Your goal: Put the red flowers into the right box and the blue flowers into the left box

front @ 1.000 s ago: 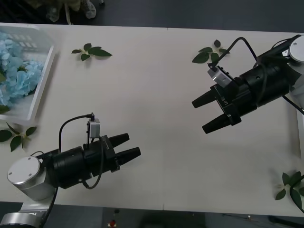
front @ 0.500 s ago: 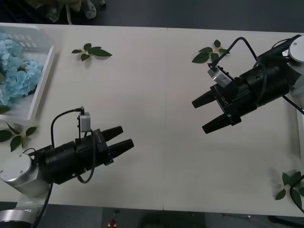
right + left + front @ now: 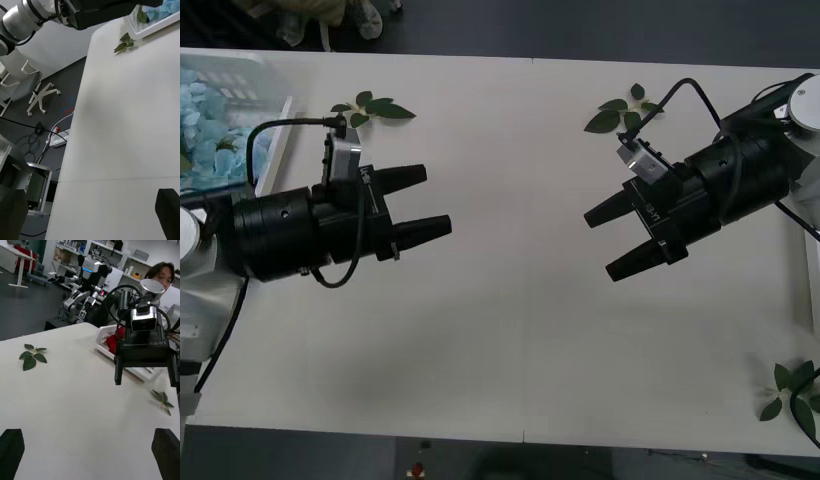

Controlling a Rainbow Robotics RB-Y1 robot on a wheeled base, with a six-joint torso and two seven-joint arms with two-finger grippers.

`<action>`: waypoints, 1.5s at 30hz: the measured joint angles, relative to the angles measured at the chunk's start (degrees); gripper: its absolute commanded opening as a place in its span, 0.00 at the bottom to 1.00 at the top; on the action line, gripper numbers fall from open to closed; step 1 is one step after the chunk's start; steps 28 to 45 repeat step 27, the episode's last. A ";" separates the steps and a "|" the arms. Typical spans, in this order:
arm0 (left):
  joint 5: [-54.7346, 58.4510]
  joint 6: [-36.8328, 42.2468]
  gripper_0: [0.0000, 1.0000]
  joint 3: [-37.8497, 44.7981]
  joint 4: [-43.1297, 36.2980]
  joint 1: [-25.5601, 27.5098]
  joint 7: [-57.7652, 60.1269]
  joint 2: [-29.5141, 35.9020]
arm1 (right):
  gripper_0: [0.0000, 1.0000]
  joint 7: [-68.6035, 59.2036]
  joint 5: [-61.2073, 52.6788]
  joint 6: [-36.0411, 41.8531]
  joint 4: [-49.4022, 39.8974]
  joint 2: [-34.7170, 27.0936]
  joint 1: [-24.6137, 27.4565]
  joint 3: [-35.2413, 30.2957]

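The blue flowers (image 3: 202, 135) lie in the left box (image 3: 276, 140) at the table's far left corner; they also appear in the right wrist view as blue flowers (image 3: 165, 6) inside the left box (image 3: 150, 32). In the left wrist view, the red flowers (image 3: 112, 341) rest in the right box (image 3: 102, 334) behind the right arm. My left gripper (image 3: 422, 201) hovers open over the left half of the table, holding nothing. On the right side, my right gripper (image 3: 614, 239) is also open with nothing between its fingers. The two grippers face each other across bare tabletop.
Loose green leaf sprigs lie on the table: one sprig (image 3: 372, 108) at the far left-centre, a second sprig (image 3: 620, 114) at the far right-centre, and a third sprig (image 3: 794, 392) by the near right corner. An office chair (image 3: 35, 93) stands on the floor beside the table.
The left arm has swung from the table's near edge up toward the left box, its open gripper now at mid-table height. The right arm has not moved.
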 measured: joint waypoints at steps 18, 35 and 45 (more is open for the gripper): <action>-0.76 -0.03 1.00 -5.51 -0.01 -6.01 0.00 2.40 | 1.00 0.00 0.00 0.00 0.00 0.00 0.00 0.00; -0.76 -0.03 1.00 -5.51 -0.01 -6.01 0.00 2.40 | 1.00 0.00 0.00 0.00 0.00 0.00 0.00 0.00; -0.76 -0.03 1.00 -5.51 -0.01 -6.01 0.00 2.40 | 1.00 0.00 0.00 0.00 0.00 0.00 0.00 0.00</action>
